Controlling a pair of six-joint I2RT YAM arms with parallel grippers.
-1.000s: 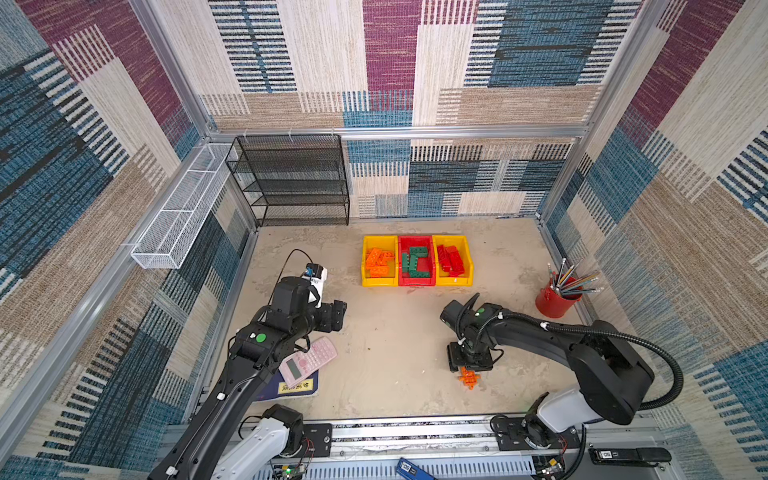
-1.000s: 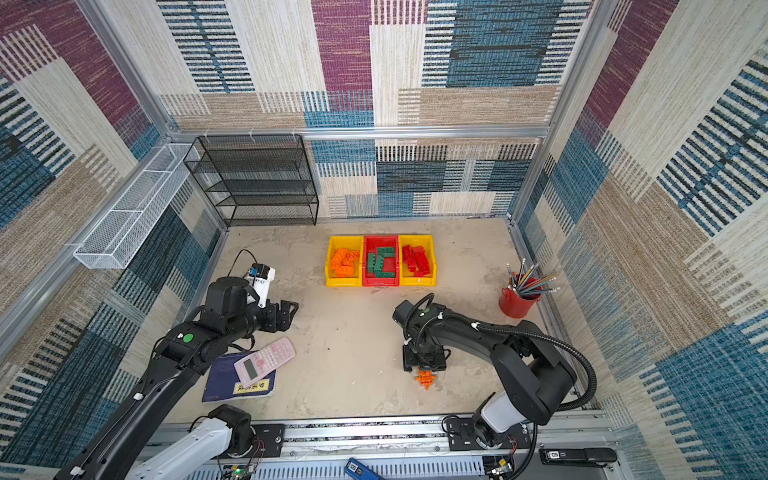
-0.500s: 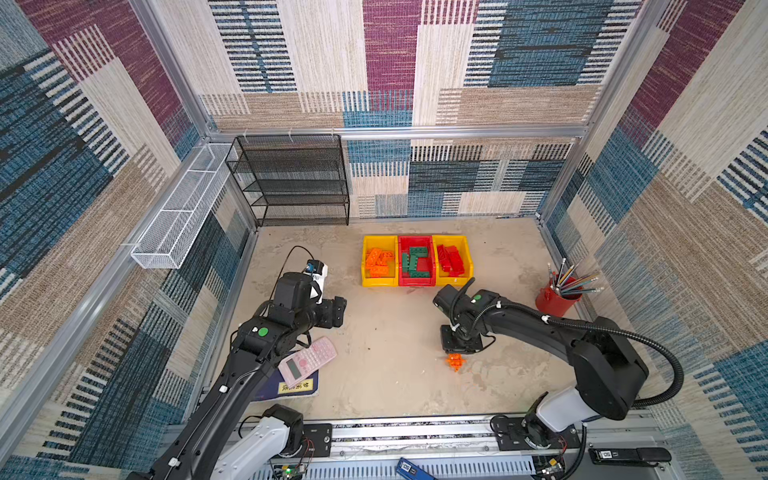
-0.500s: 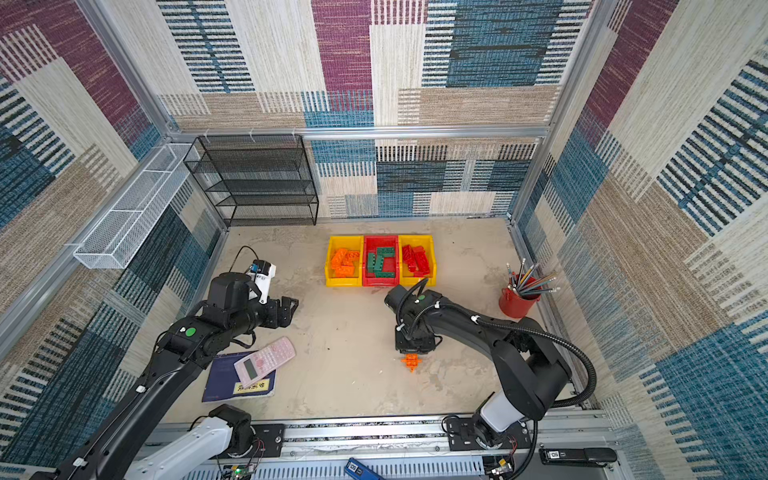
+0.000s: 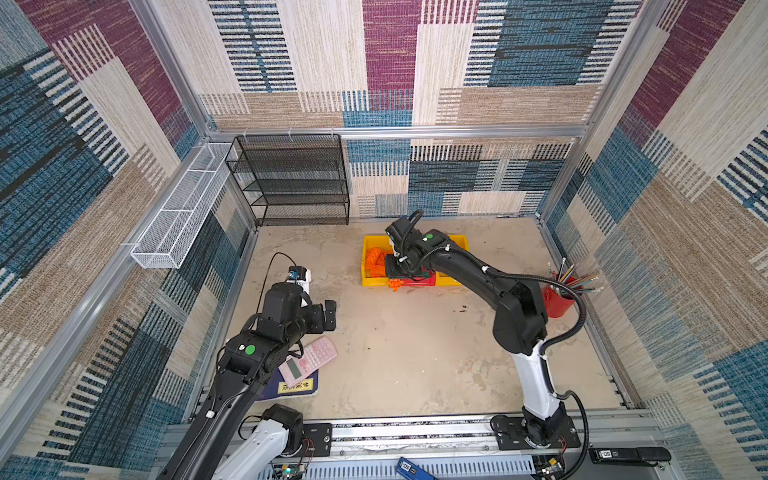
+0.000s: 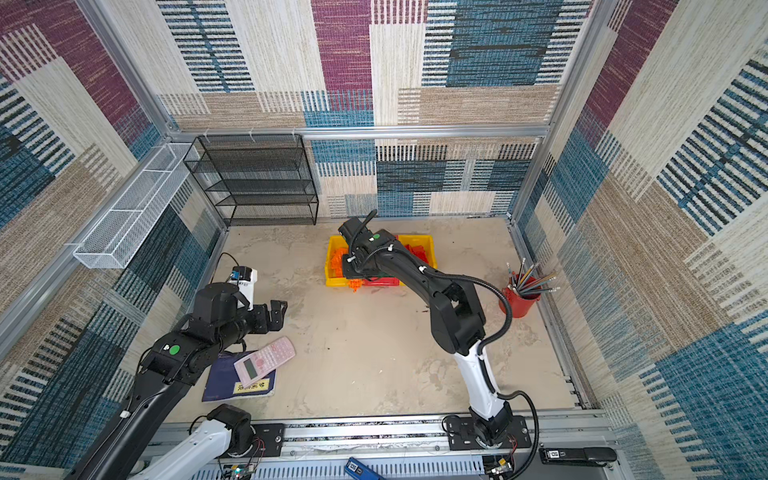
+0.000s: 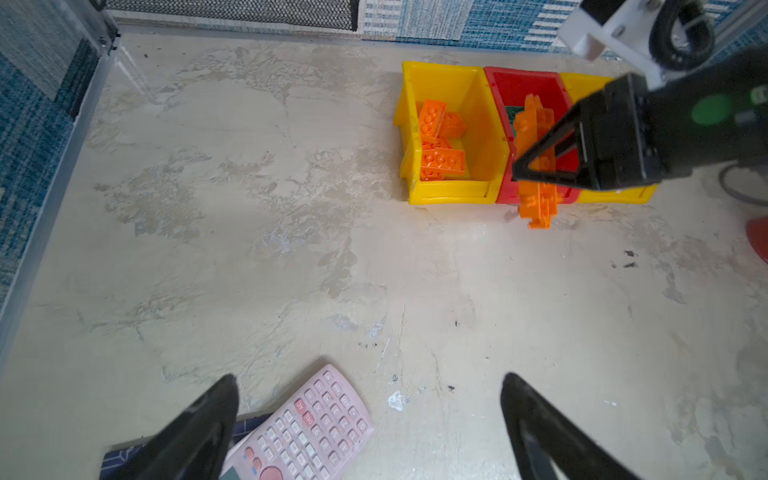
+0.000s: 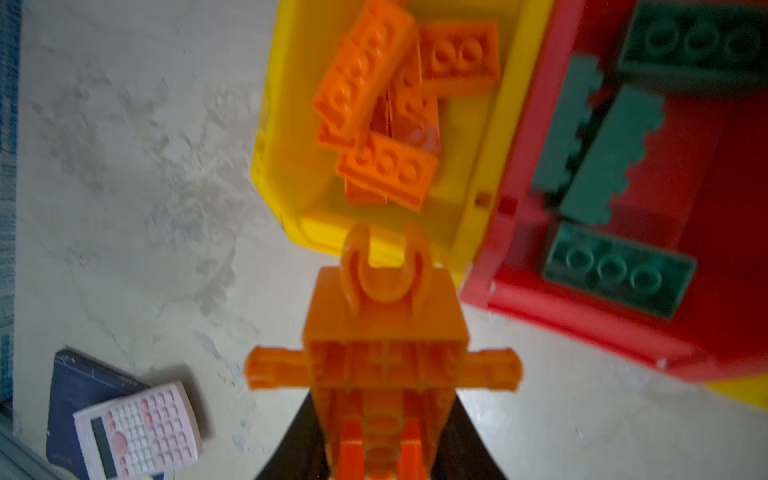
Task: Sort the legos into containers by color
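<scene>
Near-left corner of the desk (image 5: 415, 365): a pink calculator (image 5: 307, 361) is lying across a blue notebook (image 6: 224, 382), whose yellow label is unreadable. The left pincer (image 7: 368, 378) is hovering wide open and empty. Farther on, the right pincer (image 8: 382, 399) is clamping the long orange lattice piece (image 7: 536, 203). It's hanging end-down just before the yellow bin (image 7: 449, 193) of orange bricks (image 7: 442, 160) and the red bin (image 7: 519, 75).

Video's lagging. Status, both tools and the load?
Right tool shut on long orange piece, at front of orange-filled yellow bin. Left tool open, empty, near calculator. Nothing blocking.
</scene>
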